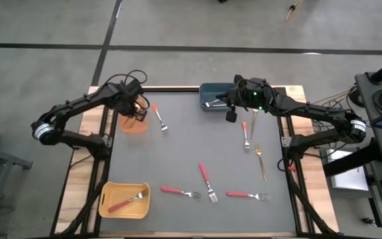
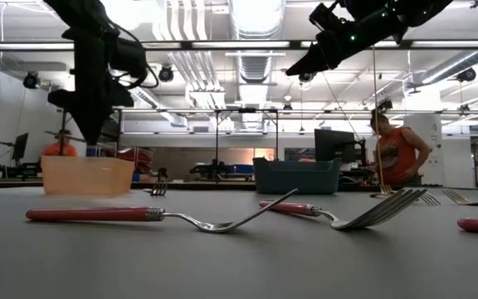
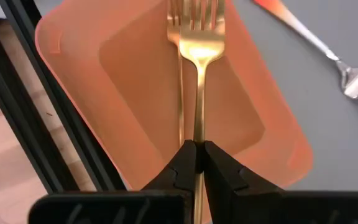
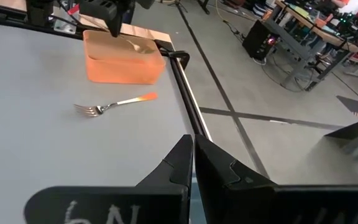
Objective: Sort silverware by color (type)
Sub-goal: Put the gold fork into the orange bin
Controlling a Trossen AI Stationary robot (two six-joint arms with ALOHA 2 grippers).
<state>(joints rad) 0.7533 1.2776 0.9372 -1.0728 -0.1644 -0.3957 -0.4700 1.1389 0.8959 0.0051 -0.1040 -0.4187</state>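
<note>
My left gripper (image 3: 197, 152) is over the orange bin (image 1: 135, 125) at the table's far left, shut on a thin gold fork (image 3: 196, 37). My right gripper (image 4: 193, 152) is shut on nothing and hovers over the blue-grey bin (image 1: 214, 97) at the far edge. Lying flat on the grey mat are two orange-handled forks (image 1: 159, 117) (image 1: 245, 134), a gold fork (image 1: 260, 161) and three red-handled forks (image 1: 206, 179) (image 1: 178, 192) (image 1: 247, 194). Another red-handled fork (image 1: 128, 201) lies in the yellow bin (image 1: 109, 192). A silver fork (image 1: 213, 103) lies in the blue-grey bin. My left gripper pinches the gold fork's handle (image 3: 198, 130) between its two fingers, coming from above and pointing down. The fork lies roughly level, across the fingers, inside the orange bin's outline. I cannot tell whether the tines touch the bin's floor.
The three bins stand at the mat's edges: orange far left, blue-grey far middle, yellow near left. Wooden table rims (image 1: 91, 166) and black frame bars flank the mat. A red-handled fork lies near the mat's middle (image 1: 191, 143). A person (image 2: 397, 154) stands in the room beyond the table.
</note>
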